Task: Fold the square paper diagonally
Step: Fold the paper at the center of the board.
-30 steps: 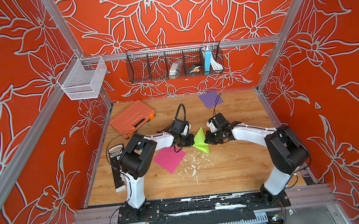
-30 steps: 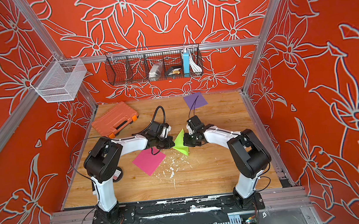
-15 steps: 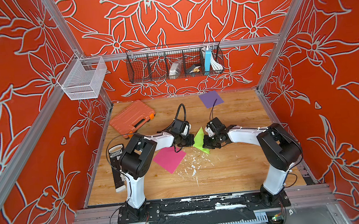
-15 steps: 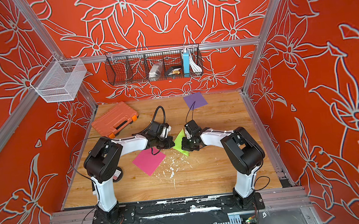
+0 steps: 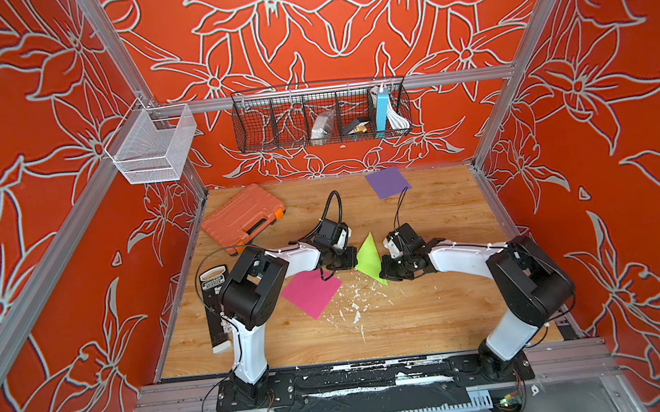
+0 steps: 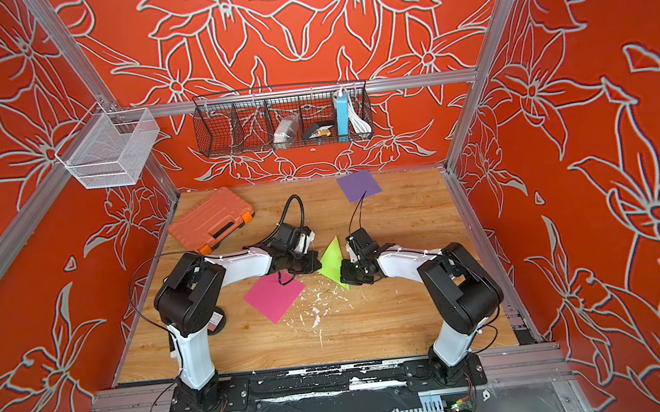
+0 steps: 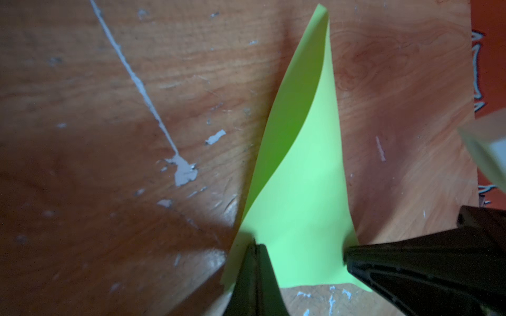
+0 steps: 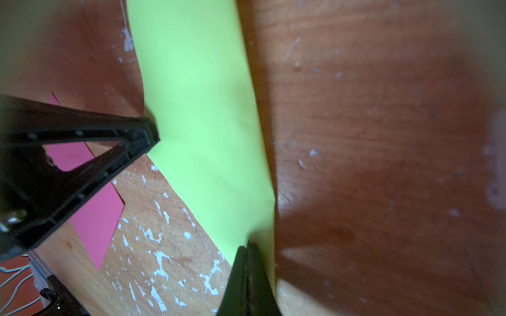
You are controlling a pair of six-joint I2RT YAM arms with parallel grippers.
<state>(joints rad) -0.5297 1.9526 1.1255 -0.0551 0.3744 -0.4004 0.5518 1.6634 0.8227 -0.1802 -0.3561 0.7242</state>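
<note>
The right arm (image 5: pixel 467 257) has swung its elbow back out after crowding in toward the centre half a second ago. The green paper (image 5: pixel 369 259) has barely shifted over the last second. It lies as a triangle in the middle of the desk (image 5: pixel 436 317), between the two pincers. That suggests the diagonal fold is already laid over, and the work in hand is flattening it rather than moving it.

The left pincer (image 5: pixel 354 259), jaws closed, has its tip on the triangle's square corner, where the two matched corners meet. The right pincer (image 5: pixel 384 270), also closed, touches the long folded edge on the opposite side. Whether either tip nips a layer or merely presses down cannot be told.

In the left wrist view the upper layer bows up off the lower one. The crease therefore looks soft and probably wants a firm press along its length. A pink sheet (image 5: pixel 312 292) lies just beside the left pincer, and a purple sheet (image 5: pixel 387 182) sits well apart at the back.
</note>
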